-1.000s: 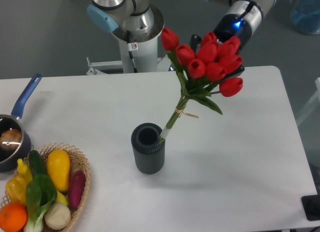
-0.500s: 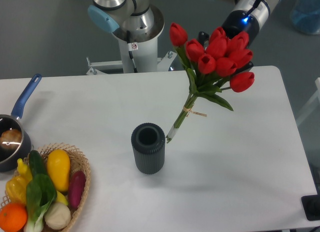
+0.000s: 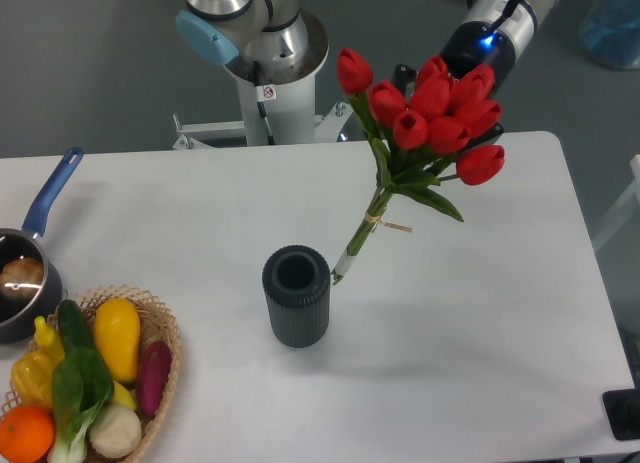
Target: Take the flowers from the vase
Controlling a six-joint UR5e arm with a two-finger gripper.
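The flowers [image 3: 430, 108], a bunch of red tulips with green leaves and a thin string round the stems, hang tilted in the air at upper right. My gripper [image 3: 447, 105] is shut on the bunch just under the blooms, mostly hidden behind them; one dark finger [image 3: 404, 77] shows at the left. The stem ends [image 3: 339, 275] sit just right of the vase's rim, outside its mouth. The vase [image 3: 296, 297], short, dark and ribbed, stands upright mid-table with its opening showing nothing inside.
A wicker basket [image 3: 160, 328] of vegetables and fruit sits at the front left. A dark saucepan with a blue handle [image 3: 52, 193] is at the left edge. The robot's base [image 3: 268, 83] stands behind the table.
The bunch has shifted slightly right with my gripper. The stem ends, which were at the vase's right rim, are now just beside it. Little movement in the last half second.
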